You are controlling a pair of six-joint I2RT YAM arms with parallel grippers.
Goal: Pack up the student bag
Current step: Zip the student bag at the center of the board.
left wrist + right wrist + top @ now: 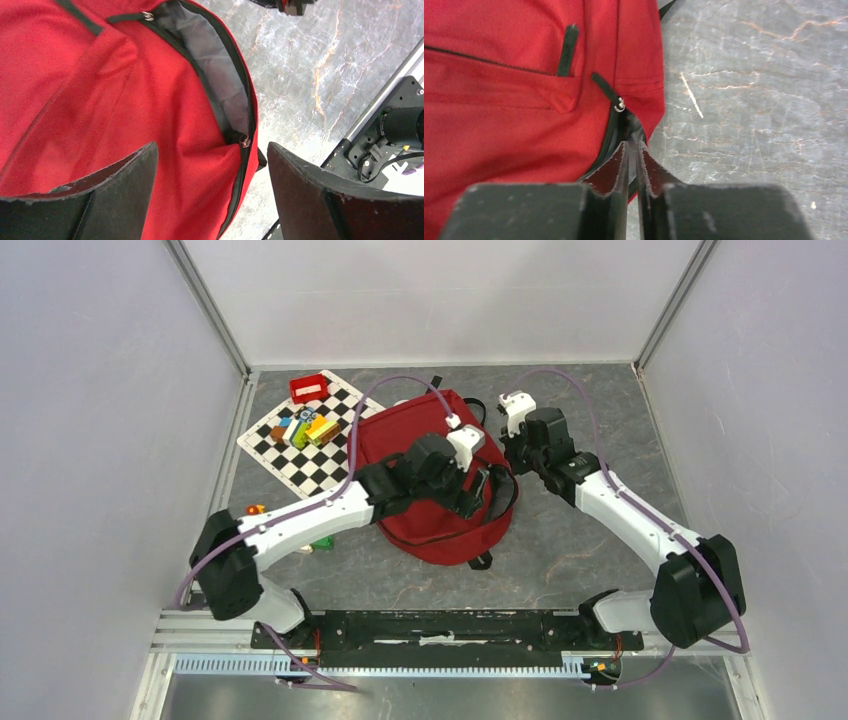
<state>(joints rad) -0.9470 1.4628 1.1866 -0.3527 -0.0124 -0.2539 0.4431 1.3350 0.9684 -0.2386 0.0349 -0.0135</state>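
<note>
Looking down from above, where is the student bag (440, 530)?

It lies flat in the middle of the grey marbled surface (590, 540), between the two arms. It is dark red with black straps. Both arms reach over it from the near edge.

What is the left tool doing?

The left tool (211, 146) hangs over the right side of the bag. It is released, its two black fingers (125, 175) spread wide with nothing gripped between them. Its wrist view shows the bag's main zip undone along a curved stretch, baring grey lining (210, 65). A zip slider (244, 141) sits at one end of that opening, in line with the gap between the fingers. A second pull (146, 16) sits at the other end.

And the right tool?

The right tool (634, 145) is at the bag's right edge, a little farther off than the left one. Its fingers are clenched almost together, with only a thin slit between them. The tips sit right at the black zip edge, just beside a metal zip pull (620, 105). Whether they pinch any fabric, I cannot tell.

Is anything else on the surface?

At the far left lies a black-and-white chequered mat (290, 465) carrying a cluster of coloured blocks (305, 428). A small red box (310, 388) sits at the mat's far corner. A few small coloured pieces (322, 543) lie beside the left arm, partly hidden by it.
</note>
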